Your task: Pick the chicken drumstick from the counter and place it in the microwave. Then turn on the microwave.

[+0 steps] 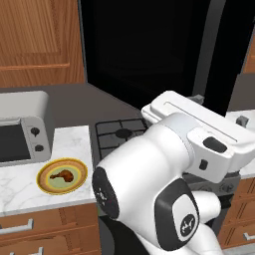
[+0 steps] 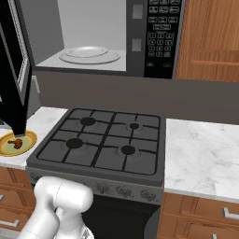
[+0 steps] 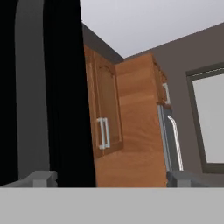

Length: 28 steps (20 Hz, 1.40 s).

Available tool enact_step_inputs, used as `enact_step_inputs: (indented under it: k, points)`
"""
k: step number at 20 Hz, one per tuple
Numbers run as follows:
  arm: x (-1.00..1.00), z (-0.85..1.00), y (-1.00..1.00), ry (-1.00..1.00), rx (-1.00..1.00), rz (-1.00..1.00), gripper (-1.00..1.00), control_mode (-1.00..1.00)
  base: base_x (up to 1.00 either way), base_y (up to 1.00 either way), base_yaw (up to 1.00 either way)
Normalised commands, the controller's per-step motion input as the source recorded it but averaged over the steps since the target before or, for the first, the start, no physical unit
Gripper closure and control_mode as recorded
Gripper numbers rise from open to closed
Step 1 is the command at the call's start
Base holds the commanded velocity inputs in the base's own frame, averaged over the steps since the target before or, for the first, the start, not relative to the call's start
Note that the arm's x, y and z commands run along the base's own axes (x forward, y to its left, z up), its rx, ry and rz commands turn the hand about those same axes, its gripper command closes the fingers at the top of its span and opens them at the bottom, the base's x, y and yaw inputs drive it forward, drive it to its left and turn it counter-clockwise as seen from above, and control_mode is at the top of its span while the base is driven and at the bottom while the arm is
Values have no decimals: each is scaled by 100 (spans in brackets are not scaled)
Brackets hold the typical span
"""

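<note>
1. Nearest the left base camera stands the Franka arm point(image 1: 164, 194), its white elbow and wrist masking the right half of the gas stovetop point(image 2: 102, 140) and the oven below it.
2. In the hand view the gripper point(image 3: 112, 178) has its two finger tips spread wide with nothing between them; it looks up past the black microwave door point(image 3: 48, 87) toward wooden wall cabinets point(image 3: 127, 122), well away from the food.
3. On the marble counter point(image 1: 20, 184) left of the stovetop, near its front edge, lies the chicken drumstick point(image 1: 62, 174) on a yellow plate point(image 1: 46, 185), just in front of a silver toaster oven point(image 1: 22, 134).
4. Judged from this, the pick is not yet begun: the hand must swing down and left, turn to face the plate, and close over the drumstick.
5. Above the stovetop the microwave point(image 2: 107, 37) stands open, a white plate on its turntable point(image 2: 88, 53), its keypad point(image 2: 161, 32) too small to read.
6. From the right base view the door's edge cuts off part of the plate.
</note>
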Motion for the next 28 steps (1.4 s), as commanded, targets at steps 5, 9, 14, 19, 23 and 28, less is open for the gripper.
enact_step_inputs:
  k: [5, 9, 14, 19, 23, 28]
  points:
    - [-10, 0, -28, -3, 2, 2, -100, -100, 0, 0, 0]
    - [-4, 0, -33, 0, 5, 3, -100, -100, 0, 0, 0]
    - [-7, -1, -24, 0, 2, 9, -100, -100, 0, 0, 0]
    - [0, -1, -19, 0, 0, 20, -100, -100, 0, 0, 0]
    - [0, 0, -22, 0, 0, 26, -100, -100, 0, 0, 0]
    - [4, 0, -23, 0, 0, 29, -100, -100, 0, 0, 0]
